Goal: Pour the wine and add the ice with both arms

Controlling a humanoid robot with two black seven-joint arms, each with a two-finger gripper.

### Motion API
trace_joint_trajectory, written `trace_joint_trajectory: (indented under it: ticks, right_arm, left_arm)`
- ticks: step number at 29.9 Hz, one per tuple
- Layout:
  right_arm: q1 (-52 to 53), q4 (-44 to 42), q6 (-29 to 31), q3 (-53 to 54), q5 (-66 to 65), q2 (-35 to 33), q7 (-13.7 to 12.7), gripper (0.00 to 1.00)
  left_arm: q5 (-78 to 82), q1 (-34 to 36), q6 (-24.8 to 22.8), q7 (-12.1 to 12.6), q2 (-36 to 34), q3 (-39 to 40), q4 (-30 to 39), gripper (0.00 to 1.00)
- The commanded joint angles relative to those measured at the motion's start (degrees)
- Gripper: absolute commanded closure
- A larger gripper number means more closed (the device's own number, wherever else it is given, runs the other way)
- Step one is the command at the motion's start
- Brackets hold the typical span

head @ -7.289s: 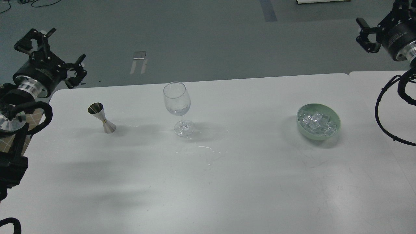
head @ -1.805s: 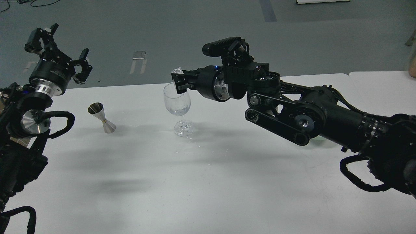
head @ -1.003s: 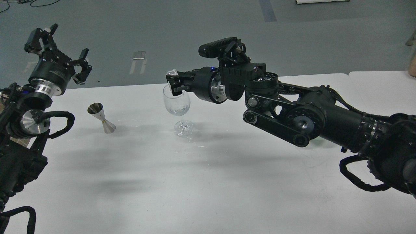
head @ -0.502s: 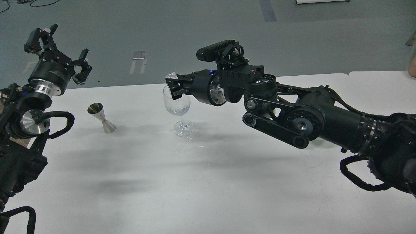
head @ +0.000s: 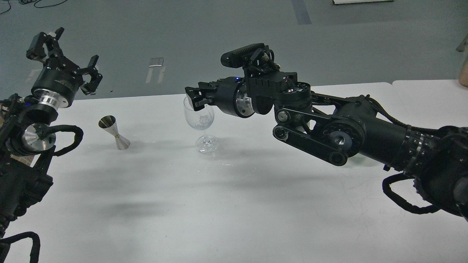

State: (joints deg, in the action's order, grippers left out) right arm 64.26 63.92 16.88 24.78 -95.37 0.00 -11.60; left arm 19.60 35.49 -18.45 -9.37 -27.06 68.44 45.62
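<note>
Now, table (head: 219,219) bare up front. Jigger (head: 114,132) left, untouched. Glass (head: 199,117) centre, ice (head: 202,118) inside. Right gripper (head: 192,98) over rim, fingers parted, empty: lift straight up, avoid clipping rim. Left gripper (head: 65,54) far back, fingers wide.

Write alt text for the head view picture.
The right gripper hangs over the rim of a wine glass on a white table, jaws parted and empty. The left gripper waits open up and to the left of a steel jigger.
</note>
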Motion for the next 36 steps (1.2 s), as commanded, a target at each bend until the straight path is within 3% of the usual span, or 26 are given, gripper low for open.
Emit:
trace_joint_trajectory:
  ticks: [1, 4, 6, 7, 22, 26, 32, 36]
  right_arm:
    - [0.26, 0.06, -0.10, 0.45, 0.01, 0.00, 0.09, 0.56]
    - [1.13, 0.06, -0.45, 2.46, 0.10, 0.00, 0.00, 0.40]
    - [1.66, 0.15, -0.45, 6.58, 0.45, 0.00, 0.09, 0.10]
    - [1.58, 0.33, -0.45, 10.08, 0.62, 0.00, 0.00, 0.00]
    - [-2.90, 1.21, -0.97, 46.13, 3.94, -2.54, 0.08, 0.00]
    - [-4.58, -2.39, -1.06, 49.75, 13.52, -3.95, 1.14, 0.00]
    - [-6.41, -10.04, -1.59, 51.42, 27.15, -7.64, 5.70, 0.00]
    - [-9.06, -10.22, -1.59, 52.92, 36.47, -9.67, 6.06, 0.00]
  left_arm:
    - [0.00, 0.02, 0.08, -0.39, -0.01, -0.06, -0.01, 0.02]
    - [0.00, 0.02, 0.44, -0.30, -0.01, -0.06, -0.01, 0.02]
    - [0.00, 0.02, 0.70, -0.21, -0.44, -0.06, -0.01, 0.02]
    - [0.09, 0.02, 0.70, -0.21, -0.71, -0.06, -0.01, 0.02]
    - [0.09, 0.81, 0.70, -0.83, -1.59, -0.15, -0.27, 0.02]
    - [0.18, 1.69, 0.09, -0.91, -1.06, 0.03, -2.46, 0.02]
    - [0.18, 3.00, -0.44, -0.83, -0.89, -0.06, -2.29, 0.02]
    - [0.09, 3.36, -3.51, -1.44, -0.97, 0.20, -2.12, 0.02]
